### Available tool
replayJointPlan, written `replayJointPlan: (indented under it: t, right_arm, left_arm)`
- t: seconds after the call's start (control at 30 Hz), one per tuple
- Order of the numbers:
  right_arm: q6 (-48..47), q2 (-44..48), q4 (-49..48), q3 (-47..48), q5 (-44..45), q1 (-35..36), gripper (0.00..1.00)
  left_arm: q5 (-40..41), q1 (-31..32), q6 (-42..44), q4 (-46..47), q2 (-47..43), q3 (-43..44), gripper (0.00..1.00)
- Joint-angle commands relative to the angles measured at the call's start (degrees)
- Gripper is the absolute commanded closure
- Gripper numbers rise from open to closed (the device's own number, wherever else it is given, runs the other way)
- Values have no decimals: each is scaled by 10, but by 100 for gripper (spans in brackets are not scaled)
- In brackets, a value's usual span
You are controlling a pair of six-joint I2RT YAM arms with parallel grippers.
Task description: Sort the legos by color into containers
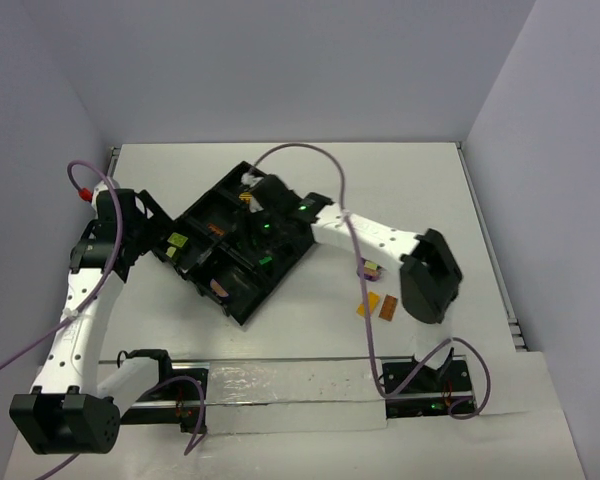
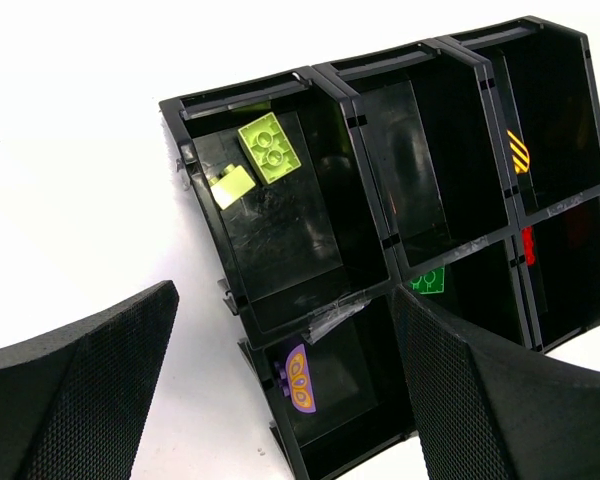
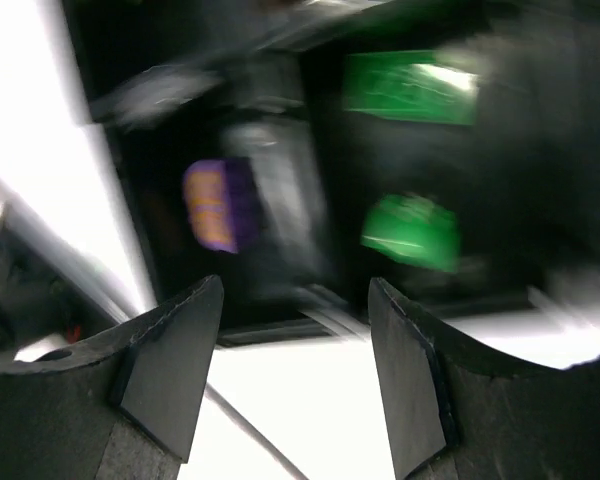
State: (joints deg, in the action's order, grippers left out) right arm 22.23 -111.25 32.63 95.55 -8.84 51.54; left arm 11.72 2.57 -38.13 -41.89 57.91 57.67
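Collision risk: your right fingers (image 3: 170, 370), parted and empty, hang over the black divided plastic tray (image 2: 375, 190). Your left fingers (image 2: 480, 400), wide and empty, flank it. A nudge could spill the lime studded bricks (image 2: 270, 150). An unsorted orange-yellow brick (image 1: 368, 306) lies on the white worktop (image 1: 280, 180), right of the tray.

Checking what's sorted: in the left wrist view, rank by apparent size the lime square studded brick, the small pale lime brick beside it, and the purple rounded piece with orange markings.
1. lime square studded brick
2. purple rounded piece, nearer the camera, so unsure
3. small pale lime brick
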Motion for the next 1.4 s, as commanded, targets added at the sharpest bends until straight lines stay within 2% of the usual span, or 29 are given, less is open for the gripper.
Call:
replayJointPlan:
  t: [0.0,0.03,0.2,0.47,0.73,1.0,1.27,1.37]
  right_arm:
    - [118,169,-15,-125,146,-94,33]
    - [142,194,-18,-189,161,-132,35]
    - [227,351,-25,-363,206,-238,35]
    - [232,417,-18,-475,191,-326,31]
    - [221,397,-60,-473,132,-353,29]
    - [199,365,-39,-427,133,-348,29]
    - [194,331,-35,-408,122,-350,30]
    - [197,326,-41,-401,110,-371,30]
  left_arm:
    - [-6,0,14,2,-20,-2,4]
    - [-7,0,14,1,-21,-2,4]
    - [-8,2,16,3,-27,1,4]
    - [-17,4,13,7,-37,-10,4]
    - [-18,4,7,4,-44,-17,4]
    - [-4,4,17,-8,-41,-14,5]
    - [-50,5,52,11,59,54,6]
    - [-59,20,49,12,132,106,7]
